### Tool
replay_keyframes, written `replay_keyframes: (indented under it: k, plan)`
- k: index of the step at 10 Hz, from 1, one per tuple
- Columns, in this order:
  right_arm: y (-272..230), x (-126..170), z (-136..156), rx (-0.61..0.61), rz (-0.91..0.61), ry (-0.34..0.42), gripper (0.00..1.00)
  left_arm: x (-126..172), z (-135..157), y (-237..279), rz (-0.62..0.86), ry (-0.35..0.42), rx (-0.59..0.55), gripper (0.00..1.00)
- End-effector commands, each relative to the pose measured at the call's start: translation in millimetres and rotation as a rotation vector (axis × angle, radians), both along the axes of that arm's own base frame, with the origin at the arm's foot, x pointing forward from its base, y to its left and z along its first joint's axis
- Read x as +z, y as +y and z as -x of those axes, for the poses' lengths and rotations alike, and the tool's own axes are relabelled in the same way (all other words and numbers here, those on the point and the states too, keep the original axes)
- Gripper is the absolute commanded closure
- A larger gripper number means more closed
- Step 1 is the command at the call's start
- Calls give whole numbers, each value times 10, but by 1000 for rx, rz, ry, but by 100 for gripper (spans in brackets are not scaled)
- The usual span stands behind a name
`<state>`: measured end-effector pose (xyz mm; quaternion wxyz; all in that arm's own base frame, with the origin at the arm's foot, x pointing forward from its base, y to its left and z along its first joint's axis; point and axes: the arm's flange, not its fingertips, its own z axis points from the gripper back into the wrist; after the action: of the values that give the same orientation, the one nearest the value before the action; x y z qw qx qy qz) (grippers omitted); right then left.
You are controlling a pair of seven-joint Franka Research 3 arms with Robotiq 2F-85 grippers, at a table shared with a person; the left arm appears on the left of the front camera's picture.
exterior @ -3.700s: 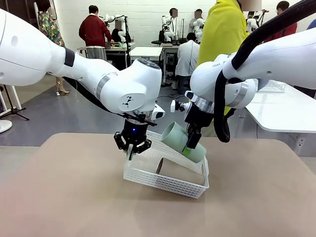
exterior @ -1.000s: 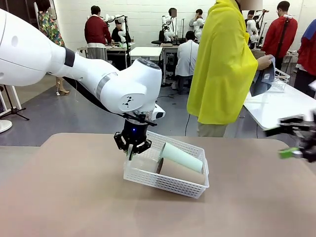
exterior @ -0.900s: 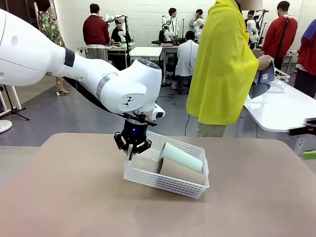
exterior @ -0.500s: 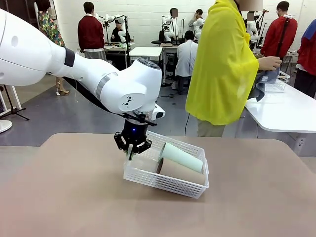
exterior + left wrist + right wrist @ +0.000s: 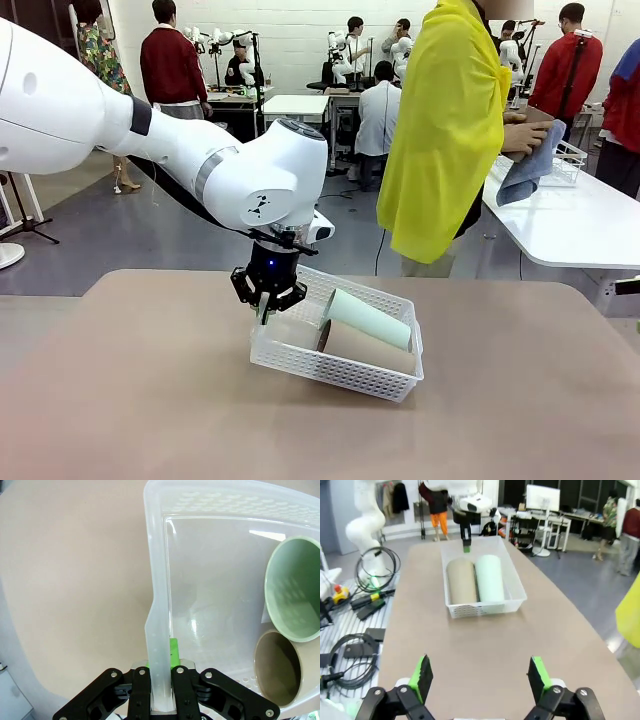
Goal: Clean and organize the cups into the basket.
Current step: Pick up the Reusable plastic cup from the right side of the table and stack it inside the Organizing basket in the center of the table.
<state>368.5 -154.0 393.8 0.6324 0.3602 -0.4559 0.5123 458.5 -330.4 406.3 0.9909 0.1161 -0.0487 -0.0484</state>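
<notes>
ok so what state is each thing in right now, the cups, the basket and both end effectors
left end effector, shut on the basket's rim
right end effector, open, empty, well back from the basket
basket, gripped at its left rim, two cups inside
mint green cup, lying on its side in the basket, mouth towards the left end effector
brown cup, lying on its side beside the mint green cup

Legible text, labels, brands, numbers: none. One small black wordless emblem (image 5: pixel 259 206) above the left gripper (image 5: pixel 266 309).
</notes>
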Motion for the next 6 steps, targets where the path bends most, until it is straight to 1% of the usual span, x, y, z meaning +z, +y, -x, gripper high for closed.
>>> replay_keyframes:
  k: [1,6]
  plan:
    - [-38,34,71,-15,-18,-3,0,-14,24,1,-8,-7,-8,100]
    - [-38,34,71,-15,-18,-3,0,-14,24,1,-8,-7,-8,100]
